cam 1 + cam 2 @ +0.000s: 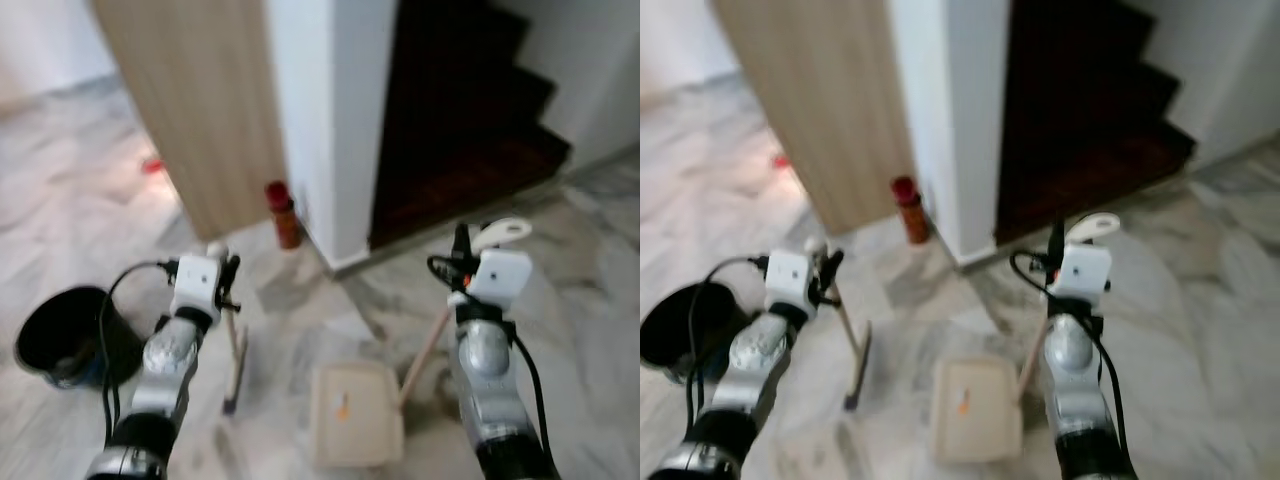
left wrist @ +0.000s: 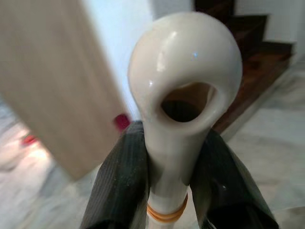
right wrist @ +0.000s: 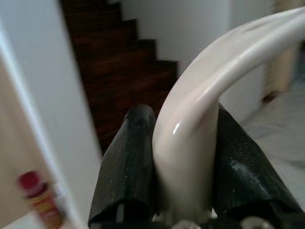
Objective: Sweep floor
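My left gripper [image 1: 228, 272] is shut on the cream handle of a broom [image 1: 236, 352], whose dark head rests on the marble floor. The handle's looped top [image 2: 186, 71] sits between the black fingers [image 2: 119, 186]. My right gripper [image 1: 462, 250] is shut on the curved cream handle [image 3: 190, 129] of a dustpan [image 1: 355, 410]. The beige pan lies flat on the floor between my arms, with a small orange scrap [image 1: 343, 408] in it.
A black bucket [image 1: 62, 335] stands on the floor at my left. A red-capped bottle [image 1: 283, 213] stands by a wooden panel [image 1: 205, 100] and a white pillar [image 1: 330, 120]. Dark stairs [image 1: 460, 100] rise behind. A red object [image 1: 151, 165] lies far left.
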`<state>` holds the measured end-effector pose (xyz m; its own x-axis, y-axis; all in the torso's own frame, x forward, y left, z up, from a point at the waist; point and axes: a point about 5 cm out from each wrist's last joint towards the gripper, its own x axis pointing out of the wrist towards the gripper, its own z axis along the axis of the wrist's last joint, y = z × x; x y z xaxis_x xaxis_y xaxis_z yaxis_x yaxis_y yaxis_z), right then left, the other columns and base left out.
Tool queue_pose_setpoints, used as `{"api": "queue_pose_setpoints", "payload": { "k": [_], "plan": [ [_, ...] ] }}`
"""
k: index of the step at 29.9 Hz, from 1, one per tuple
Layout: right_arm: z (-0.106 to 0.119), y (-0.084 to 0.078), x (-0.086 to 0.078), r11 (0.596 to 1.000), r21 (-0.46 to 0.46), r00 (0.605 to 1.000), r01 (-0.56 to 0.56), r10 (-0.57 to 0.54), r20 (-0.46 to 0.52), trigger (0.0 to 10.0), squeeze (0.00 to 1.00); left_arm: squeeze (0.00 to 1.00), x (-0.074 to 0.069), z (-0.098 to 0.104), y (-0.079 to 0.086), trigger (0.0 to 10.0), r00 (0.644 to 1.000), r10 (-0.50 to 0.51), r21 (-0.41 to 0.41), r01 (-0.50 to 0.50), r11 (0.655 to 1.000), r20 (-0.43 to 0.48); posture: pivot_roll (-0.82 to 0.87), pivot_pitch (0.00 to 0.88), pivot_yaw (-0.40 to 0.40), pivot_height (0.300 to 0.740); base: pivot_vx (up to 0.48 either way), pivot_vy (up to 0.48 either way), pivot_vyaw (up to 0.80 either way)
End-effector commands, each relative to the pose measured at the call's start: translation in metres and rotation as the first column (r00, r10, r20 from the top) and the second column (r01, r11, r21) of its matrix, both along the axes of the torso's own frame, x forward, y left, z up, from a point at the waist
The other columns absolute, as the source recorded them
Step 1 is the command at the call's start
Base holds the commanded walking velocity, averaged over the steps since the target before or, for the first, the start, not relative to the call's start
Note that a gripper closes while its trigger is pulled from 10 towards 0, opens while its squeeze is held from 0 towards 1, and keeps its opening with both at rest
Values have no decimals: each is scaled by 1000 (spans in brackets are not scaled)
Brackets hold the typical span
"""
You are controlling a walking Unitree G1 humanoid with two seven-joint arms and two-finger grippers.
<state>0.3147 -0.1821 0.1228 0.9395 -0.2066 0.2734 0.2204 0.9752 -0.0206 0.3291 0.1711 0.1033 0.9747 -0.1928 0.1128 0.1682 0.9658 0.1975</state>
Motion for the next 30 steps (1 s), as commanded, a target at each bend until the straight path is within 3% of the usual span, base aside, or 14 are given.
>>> {"api": "queue_pose_setpoints", "payload": {
  "k": [1, 7, 13, 30],
  "plan": [
    [8, 6, 3, 1000, -3, 999, -19, 19, 34, 10000, 0, 0, 2, 8, 6, 10000, 999, 10, -3, -10, 1000, 42, -66, 44, 96, 740, 0, 0, -800],
    [9, 5, 3, 1000, -7, 999, -16, 16, 35, 10000, 0, 0, 2, 7, 6, 10000, 999, 10, 13, -10, 1000, 45, -67, 28, 96, 740, 0, 0, -800],
    [9, 6, 4, 1000, -8, 999, -17, 17, 36, 10000, 0, 0, 3, 8, 6, 10000, 999, 15, 6, -15, 1000, 49, -68, 28, 96, 740, 0, -412, -800],
    [9, 3, 3, 1000, -12, 999, -6, 6, 37, 10000, 0, 0, 2, 8, 5, 10000, 998, 24, -1, -23, 1000, 55, -73, 52, 91, 740, 0, -117, -800]
  ]
}}
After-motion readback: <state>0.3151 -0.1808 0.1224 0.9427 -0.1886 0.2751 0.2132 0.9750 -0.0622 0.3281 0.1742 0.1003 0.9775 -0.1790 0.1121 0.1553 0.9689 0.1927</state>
